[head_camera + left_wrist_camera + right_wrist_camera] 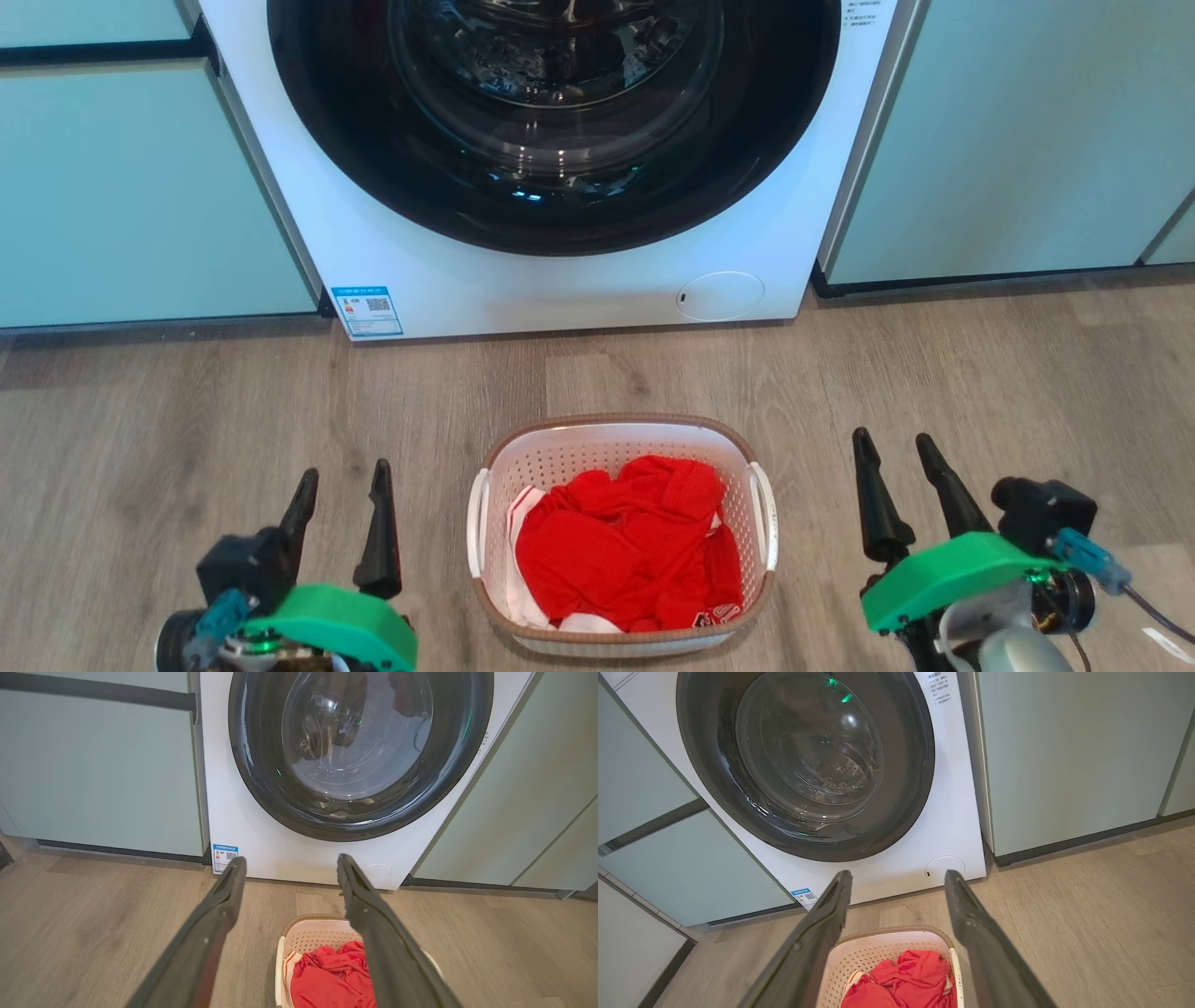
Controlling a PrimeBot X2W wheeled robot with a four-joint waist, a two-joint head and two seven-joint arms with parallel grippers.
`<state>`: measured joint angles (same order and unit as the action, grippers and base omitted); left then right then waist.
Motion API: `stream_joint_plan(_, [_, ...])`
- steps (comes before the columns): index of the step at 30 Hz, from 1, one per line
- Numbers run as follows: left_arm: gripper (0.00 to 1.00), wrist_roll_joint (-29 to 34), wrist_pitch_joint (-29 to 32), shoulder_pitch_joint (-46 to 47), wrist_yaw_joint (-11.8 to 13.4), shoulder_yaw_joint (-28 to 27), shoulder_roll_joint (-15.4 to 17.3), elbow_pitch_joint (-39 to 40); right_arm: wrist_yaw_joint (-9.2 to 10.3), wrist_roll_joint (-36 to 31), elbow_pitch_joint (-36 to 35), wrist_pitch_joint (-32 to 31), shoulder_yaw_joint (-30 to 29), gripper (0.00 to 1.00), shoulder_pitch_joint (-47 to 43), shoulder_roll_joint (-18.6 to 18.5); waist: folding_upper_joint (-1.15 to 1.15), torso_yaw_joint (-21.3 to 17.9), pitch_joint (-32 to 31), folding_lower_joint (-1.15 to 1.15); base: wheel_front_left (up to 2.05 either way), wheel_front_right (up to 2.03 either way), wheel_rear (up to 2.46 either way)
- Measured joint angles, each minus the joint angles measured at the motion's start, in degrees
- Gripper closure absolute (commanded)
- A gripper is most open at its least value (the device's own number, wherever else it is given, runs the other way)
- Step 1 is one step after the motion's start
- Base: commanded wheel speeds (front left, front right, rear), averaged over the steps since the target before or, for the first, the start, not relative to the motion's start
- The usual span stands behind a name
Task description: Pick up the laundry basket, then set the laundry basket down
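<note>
The laundry basket [616, 448] stands on the wooden floor in front of the washing machine, white and perforated with a brown rim band and white side handles. Red clothing [625, 551] fills it. My left gripper [341, 476] hovers open to the basket's left, apart from it. To the basket's right my right gripper [896, 446] is open too, nothing between its fingers. The left wrist view shows the basket [310, 935] low between the fingers of the left gripper [289, 864]. In the right wrist view the basket [878, 952] lies below the right gripper [896, 877].
A white front-loading washing machine [560, 280] with a dark round door stands behind the basket. Pale green cabinet panels [140, 187] flank it on both sides. Bare wood floor [980, 373] spreads left and right of the basket.
</note>
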<state>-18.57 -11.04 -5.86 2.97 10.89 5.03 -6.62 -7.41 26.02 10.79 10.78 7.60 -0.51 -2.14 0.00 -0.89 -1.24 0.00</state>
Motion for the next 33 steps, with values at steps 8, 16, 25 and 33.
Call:
stream_joint_plan(8, [0.00,5.6,-1.2,-0.2,-0.5,-0.1,-0.4,0.0,0.00,-4.8,0.5,1.5,1.2,0.00,0.0,-0.1,0.00,-0.1,0.0,0.00,0.00,0.00,0.00])
stream_joint_plan(16, [0.00,10.8,-2.6,-0.3,-0.9,-0.3,-1.0,0.0,0.00,-9.8,0.5,2.9,2.0,0.00,0.0,-0.1,0.00,-0.2,0.0,0.00,0.00,0.00,0.00])
stream_joint_plan(25, [0.00,13.3,-3.3,-1.5,-1.5,-0.7,-1.6,0.0,0.00,-12.6,0.4,3.5,2.6,0.00,0.0,-0.2,0.00,-0.2,0.1,0.00,0.00,0.00,0.00])
stream_joint_plan(33, [0.00,13.2,-3.3,-1.5,-2.0,-2.0,-1.7,-0.1,0.00,-12.6,0.4,3.5,2.6,0.00,0.0,-0.2,0.00,-0.2,0.1,0.00,0.00,0.00,0.00])
